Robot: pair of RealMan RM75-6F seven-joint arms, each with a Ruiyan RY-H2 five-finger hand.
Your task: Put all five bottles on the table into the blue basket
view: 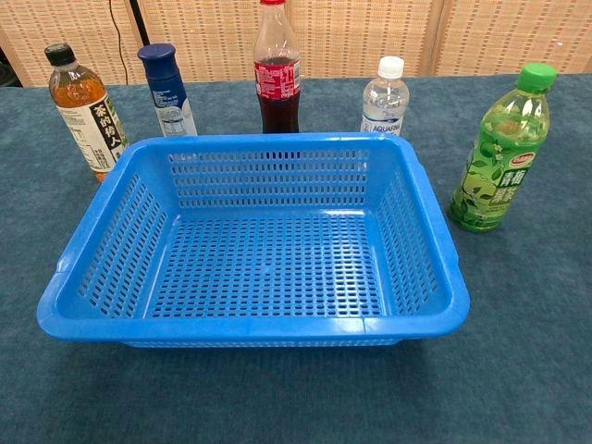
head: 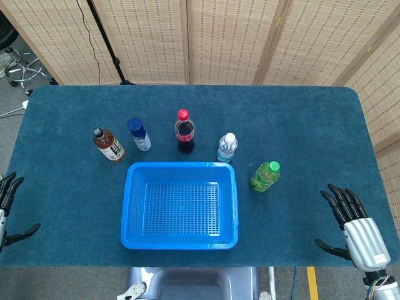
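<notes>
An empty blue basket (head: 180,234) (view: 250,326) sits at the table's near middle. Behind it stand a brown tea bottle (head: 109,145) (view: 85,113), a blue-capped bottle (head: 139,134) (view: 167,91), a red-capped cola bottle (head: 184,131) (view: 277,72) and a small water bottle (head: 227,147) (view: 385,96). A green bottle (head: 265,177) (view: 501,153) stands right of the basket. My left hand (head: 7,203) hangs open at the left edge. My right hand (head: 351,222) is open at the near right, well apart from the green bottle. The chest view shows neither hand.
The dark blue table (head: 300,125) runs wide on both sides of the basket. Wicker screens (head: 231,37) stand behind it. A stool (head: 22,65) and a stand pole (head: 106,44) are at the back left.
</notes>
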